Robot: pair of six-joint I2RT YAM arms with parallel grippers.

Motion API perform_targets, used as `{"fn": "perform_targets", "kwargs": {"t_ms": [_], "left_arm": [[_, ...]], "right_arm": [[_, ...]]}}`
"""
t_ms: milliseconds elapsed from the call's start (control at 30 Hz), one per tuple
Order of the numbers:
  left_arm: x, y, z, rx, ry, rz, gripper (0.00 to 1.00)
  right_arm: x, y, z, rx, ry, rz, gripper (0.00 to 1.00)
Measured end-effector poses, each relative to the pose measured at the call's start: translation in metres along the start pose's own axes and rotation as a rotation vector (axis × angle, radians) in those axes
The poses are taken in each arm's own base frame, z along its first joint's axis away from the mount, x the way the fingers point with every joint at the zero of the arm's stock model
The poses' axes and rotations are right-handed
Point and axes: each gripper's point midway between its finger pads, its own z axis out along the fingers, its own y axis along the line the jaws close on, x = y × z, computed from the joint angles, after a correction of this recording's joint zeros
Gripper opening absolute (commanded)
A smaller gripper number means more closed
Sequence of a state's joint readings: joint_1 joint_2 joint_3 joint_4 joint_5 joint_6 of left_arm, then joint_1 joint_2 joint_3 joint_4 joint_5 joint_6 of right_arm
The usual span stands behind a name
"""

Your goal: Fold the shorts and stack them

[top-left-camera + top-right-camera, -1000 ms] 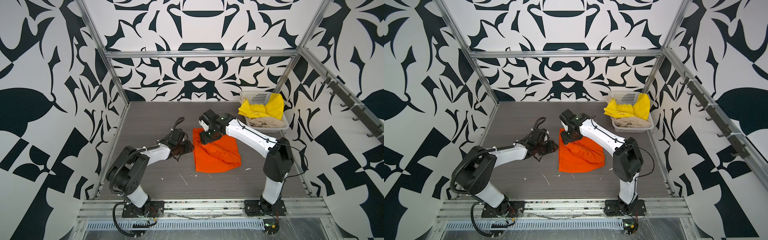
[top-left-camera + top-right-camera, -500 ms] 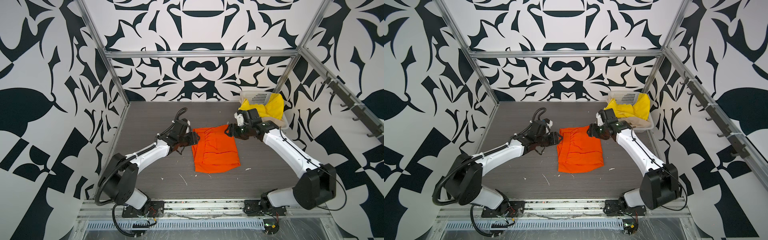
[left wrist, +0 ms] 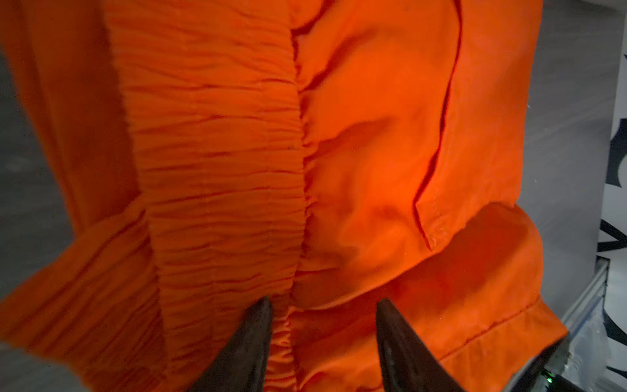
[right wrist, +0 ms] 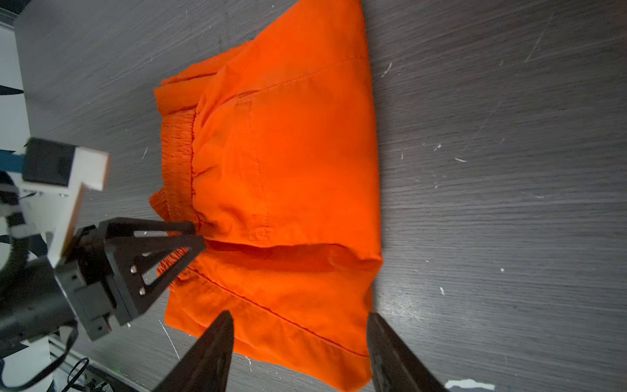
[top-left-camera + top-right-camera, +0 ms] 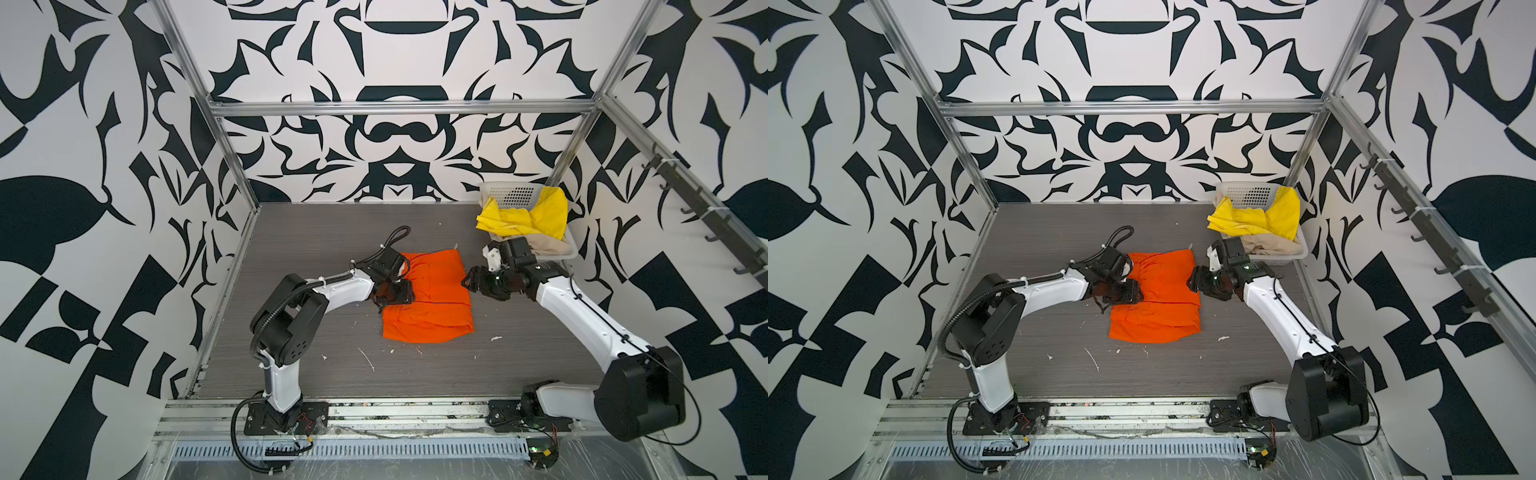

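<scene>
Here, the left gripper sets spread fingers at the gathered waistband of the orange shorts, which lie part-folded mid desk. The right gripper, likewise spread and empty, waits just off their right edge. Folding looks in hand; the next move calls for a pinch. Open room lies toward the near edge; yellow shorts and beige shorts crowd the basket at the far right corner.

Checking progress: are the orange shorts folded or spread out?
Folded; the orange shorts lie with one layer doubled over another.
</scene>
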State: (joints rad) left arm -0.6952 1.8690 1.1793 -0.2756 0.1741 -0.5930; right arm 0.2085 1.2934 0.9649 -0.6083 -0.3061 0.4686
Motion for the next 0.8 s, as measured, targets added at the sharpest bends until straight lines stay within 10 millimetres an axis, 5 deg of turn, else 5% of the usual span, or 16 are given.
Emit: {"fn": "perform_targets", "kwargs": {"t_ms": [200,533,800], "left_arm": [[-0.045,0.075,-0.021,-0.166,-0.033,-0.015,0.54],[-0.134,0.232,-0.073,-0.364,-0.125,-0.174,0.51],[-0.150,0.328,-0.123,-0.461,-0.188,-0.319,0.56]], "right_arm": [[-0.002,-0.004,-0.002,0.001,-0.015,0.006,0.66],[-0.005,-0.008,0.002,-0.006,-0.029,0.006,0.66],[-0.003,-0.015,0.003,-0.001,-0.027,0.006,0.66]]}}
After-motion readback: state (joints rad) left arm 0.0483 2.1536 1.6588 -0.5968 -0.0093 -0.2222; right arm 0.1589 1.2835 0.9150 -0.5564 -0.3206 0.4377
